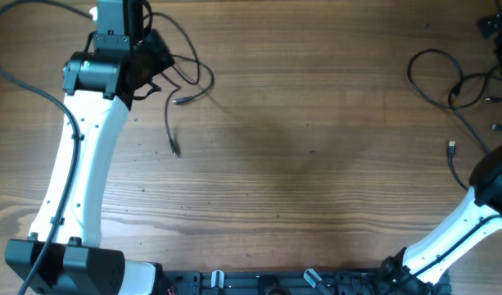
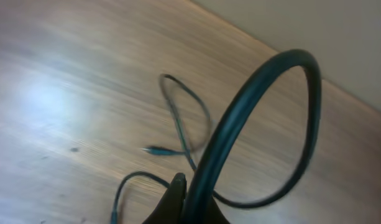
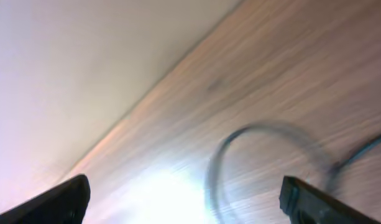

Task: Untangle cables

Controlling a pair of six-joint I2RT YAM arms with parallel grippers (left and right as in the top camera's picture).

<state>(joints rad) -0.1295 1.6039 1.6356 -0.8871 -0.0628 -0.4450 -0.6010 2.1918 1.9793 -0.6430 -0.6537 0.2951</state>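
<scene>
One thin black cable (image 1: 187, 75) loops beside my left gripper (image 1: 149, 64) at the table's far left. Its silver-tipped plug ends (image 1: 183, 100) trail toward the middle. In the left wrist view my left gripper (image 2: 187, 186) is shut on this cable (image 2: 265, 81), which arches up from the jaws. The rest of it hangs above the wood (image 2: 184, 124). More cables (image 1: 447, 82) lie in loose loops at the far right. My right gripper (image 3: 187, 199) is wide open above a blurred cable loop (image 3: 218, 165), with nothing between its fingers (image 3: 72, 198).
The white left arm (image 1: 79, 164) runs up the left side. The right arm (image 1: 492, 192) enters at the lower right. The right gripper is at the far right corner. A pale wall (image 3: 84, 62) lies beyond the table's edge.
</scene>
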